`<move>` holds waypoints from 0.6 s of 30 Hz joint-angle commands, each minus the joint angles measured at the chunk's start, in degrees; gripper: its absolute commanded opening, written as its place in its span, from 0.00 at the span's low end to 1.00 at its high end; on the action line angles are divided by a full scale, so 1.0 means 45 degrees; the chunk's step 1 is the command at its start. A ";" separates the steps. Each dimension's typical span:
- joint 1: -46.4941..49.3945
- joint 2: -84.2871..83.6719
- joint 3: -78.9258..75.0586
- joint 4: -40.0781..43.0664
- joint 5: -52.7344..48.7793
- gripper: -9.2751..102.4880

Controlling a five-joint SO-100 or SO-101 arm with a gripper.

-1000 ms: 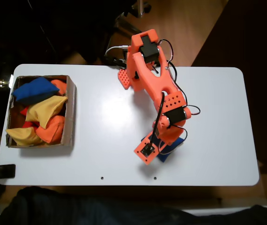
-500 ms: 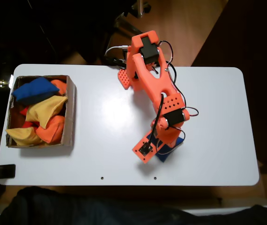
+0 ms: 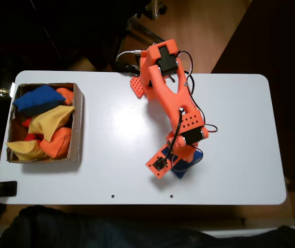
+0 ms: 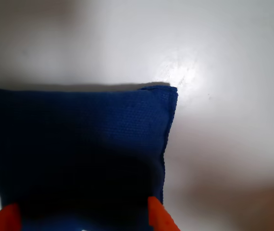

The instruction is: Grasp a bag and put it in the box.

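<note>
Your orange two-finger gripper (image 4: pixel 81 219) is straddling the square royal-blue fabric beanbag (image 4: pixel 79 149), jaws spread at its near edge. It looks soft, yielding; pinch mid-body.

A glossy white rounded-corner table (image 3: pixel 240 103) catches a bright glare near its middle; far beyond lies warm brown wooden floor (image 3: pixel 209 26), darkness elsewhere.

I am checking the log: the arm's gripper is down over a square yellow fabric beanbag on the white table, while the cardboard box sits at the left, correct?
Not quite: the square fabric beanbag under the gripper is royal blue, as the wrist view shows. The white table and brown cardboard box at left are right.
</note>
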 commanded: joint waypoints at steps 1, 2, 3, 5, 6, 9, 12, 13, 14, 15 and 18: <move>-0.0195 -0.0020 -0.0469 -0.0039 0.0059 0.55; -0.0234 -0.0039 -0.0469 -0.0039 0.0059 0.55; -0.0254 -0.0059 -0.0508 -0.0039 0.0078 0.55; -0.0313 -0.0156 -0.0566 -0.0039 0.0117 0.55; -0.0332 -0.0215 -0.0605 -0.0059 0.0137 0.55; -0.0391 -0.0391 -0.0762 -0.0098 0.0313 0.55; -0.0410 -0.0586 -0.0957 -0.0156 0.0508 0.56; -0.0430 -0.0664 -0.1016 -0.0156 0.0547 0.57; -0.0430 -0.0723 -0.1074 -0.0156 0.0566 0.58; -0.0430 -0.0762 -0.1113 -0.0156 0.0586 0.58; -0.0410 -0.0898 -0.1211 -0.0156 0.0703 0.61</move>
